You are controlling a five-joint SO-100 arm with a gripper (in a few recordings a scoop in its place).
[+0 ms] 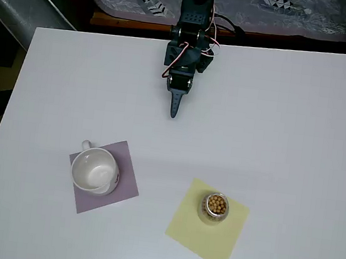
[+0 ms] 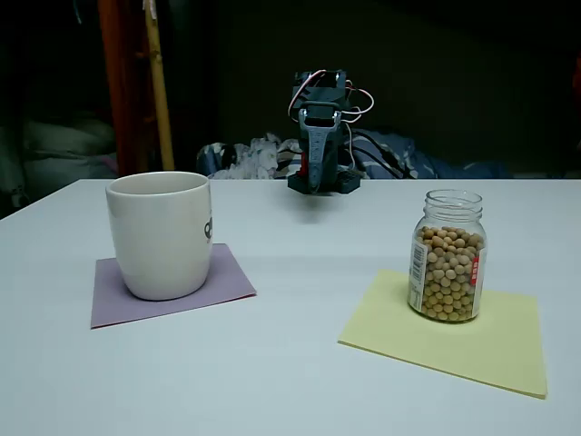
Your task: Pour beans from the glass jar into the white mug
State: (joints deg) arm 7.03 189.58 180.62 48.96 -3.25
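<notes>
The dark gripper (image 1: 174,107), seemingly closed and empty, should approach the upright clear glass jar (image 1: 214,208) of tan beans (image 1: 216,204), gripping below its neck.

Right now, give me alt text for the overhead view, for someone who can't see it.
Seen from above, a white mug stands empty on a purple square at lower left, and a glass jar of tan beans stands on a yellow square at lower right. The dark robot arm is folded at the white table's far edge, its pincer pointing toward them, touching neither.
</notes>
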